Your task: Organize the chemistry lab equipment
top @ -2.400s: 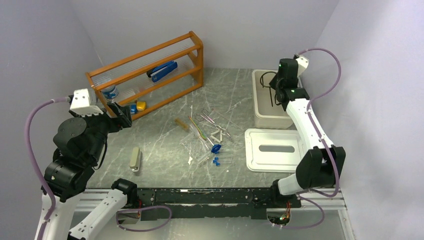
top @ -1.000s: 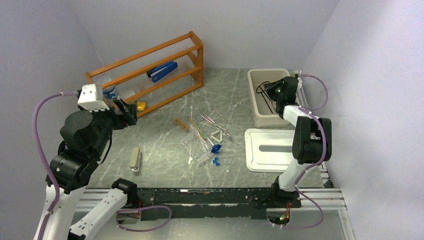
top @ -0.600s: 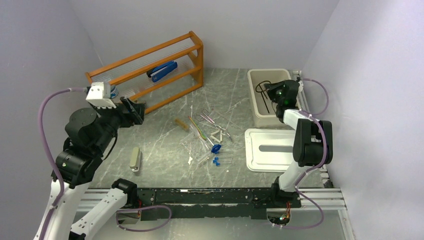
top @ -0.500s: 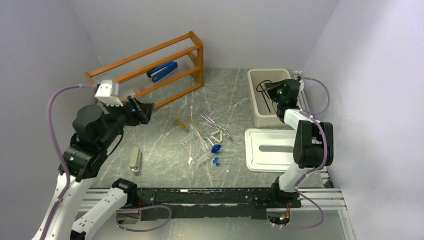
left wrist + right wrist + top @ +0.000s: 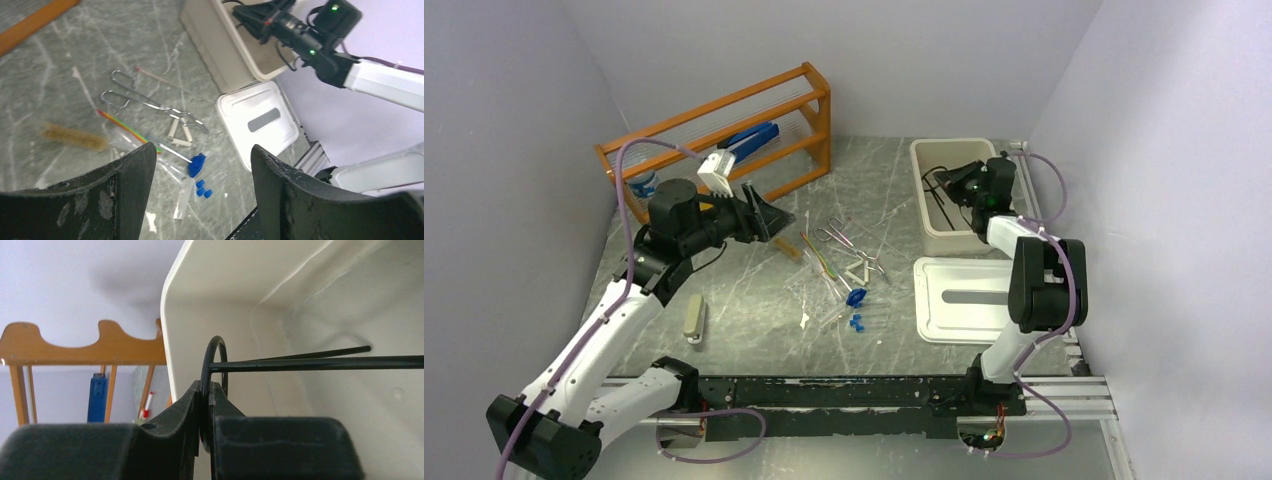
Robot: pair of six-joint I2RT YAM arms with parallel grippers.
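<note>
R pincer: clamped on loop of black wire ring stand, jaws pinching the wire itself. Stand lies tilted inside white bin, ~2 o'clock on tabletop. Probably held low so the legs go in w/o snagging the rim.

L pincer: wide open, empty, angled down toward the scatter, likely lining up a pick. Metal tweezers, white triangle, clear blue-capped tubes lie loose mid-tabletop, ~4 o'clock of L pincer, not touching it. Bin lid off, at 6 o'clock of bin.

Wire stand — cut off rightward
</note>
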